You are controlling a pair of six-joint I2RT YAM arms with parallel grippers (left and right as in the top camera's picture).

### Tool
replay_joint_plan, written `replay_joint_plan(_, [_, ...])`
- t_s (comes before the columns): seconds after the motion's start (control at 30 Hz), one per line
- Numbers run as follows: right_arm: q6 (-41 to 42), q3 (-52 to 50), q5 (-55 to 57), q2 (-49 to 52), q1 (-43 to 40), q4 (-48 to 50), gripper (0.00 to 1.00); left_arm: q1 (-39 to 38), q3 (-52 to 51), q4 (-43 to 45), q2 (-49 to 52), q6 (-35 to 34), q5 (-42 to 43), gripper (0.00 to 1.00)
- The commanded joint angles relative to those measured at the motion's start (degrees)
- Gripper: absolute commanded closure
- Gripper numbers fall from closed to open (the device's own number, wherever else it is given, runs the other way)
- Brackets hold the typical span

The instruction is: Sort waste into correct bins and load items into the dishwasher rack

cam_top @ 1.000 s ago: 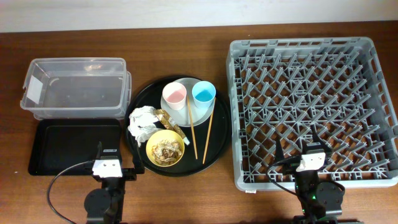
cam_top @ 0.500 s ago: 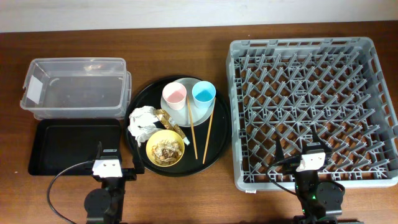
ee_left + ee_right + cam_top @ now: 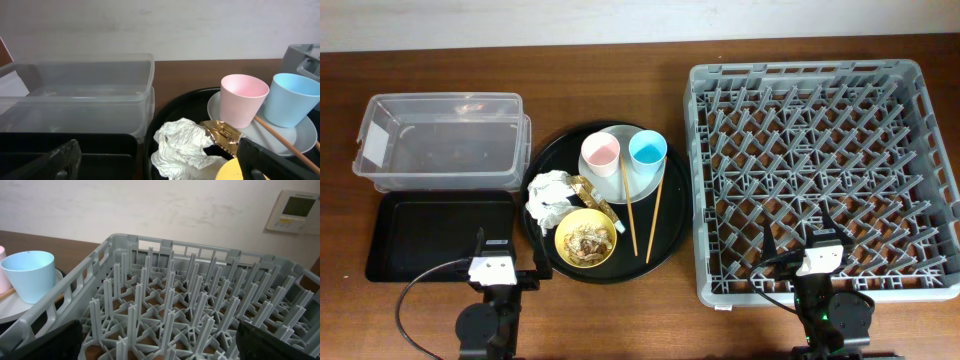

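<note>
On the round black tray (image 3: 545,250) lie a crumpled white napkin (image 3: 548,194) (image 3: 181,146), a gold foil wrapper (image 3: 588,190) (image 3: 223,135), a yellow bowl (image 3: 585,239) holding brownish food scraps (image 3: 586,239), a pale plate (image 3: 604,187) with a pink cup (image 3: 601,153) (image 3: 243,99) and a light-blue cup (image 3: 647,151) (image 3: 291,98) (image 3: 28,274), and wooden chopsticks (image 3: 628,210). The clear box (image 3: 441,141) and flat black tray (image 3: 435,235) are at left. The grey rack (image 3: 820,165) (image 3: 190,305) is at right. My left gripper (image 3: 507,248) (image 3: 160,167) is open before the napkin. My right gripper (image 3: 802,232) (image 3: 160,342) is open over the rack's front edge.
The brown wooden table (image 3: 620,320) carries everything. A pale wall (image 3: 150,25) stands behind it, with a wall control panel (image 3: 295,210) at right. Black cables (image 3: 415,290) run by the left arm's base.
</note>
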Motion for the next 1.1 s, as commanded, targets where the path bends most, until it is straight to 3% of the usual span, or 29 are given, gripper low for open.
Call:
replay_joint_plan(0.0, [-0.22, -0.31, -0.55, -0.11, 0.28, -0.15, 0.02, -0.26, -0.37, 0.02, -0.24, 1.09, 0.0, 0.01])
replay_joint_plan(0.33, [-0.22, -0.31, -0.55, -0.11, 0.28, -0.13, 0.02, -0.26, -0.37, 1.6, -0.24, 1.09, 0.26, 0.01])
replay_joint_plan(0.4, [-0.22, -0.31, -0.55, -0.11, 0.28, -0.15, 0.02, -0.26, -0.17, 3.58, -0.24, 1.11, 4.15, 0.01])
replay_joint_plan(0.57, [-0.22, -0.31, -0.55, -0.11, 0.28, -0.15, 0.02, -0.22, 7.15, -7.67, -0.17, 1.09, 8.39, 0.01])
replay_joint_plan(0.67, [-0.22, -0.31, -0.55, -0.11, 0.28, -0.15, 0.02, -0.22, 18.23, -17.64, 3.02, 1.11, 8.41, 0.01])
replay_joint_plan(0.77, [-0.22, -0.31, -0.55, -0.11, 0.28, -0.15, 0.02, -0.22, 29.2, -24.15, 10.75, 2.05, 8.48, 0.01])
replay_joint_plan(0.87, [-0.22, -0.31, -0.55, -0.11, 0.28, -0.15, 0.02, -0.22, 43.3, -33.03, 25.44, 8.04, 12.7, 0.01])
replay_joint_plan(1.07, [-0.22, -0.31, -0.55, -0.11, 0.28, -0.15, 0.01, -0.22, 71.71, -59.78, 58.6, 10.8, 14.25, 0.01])
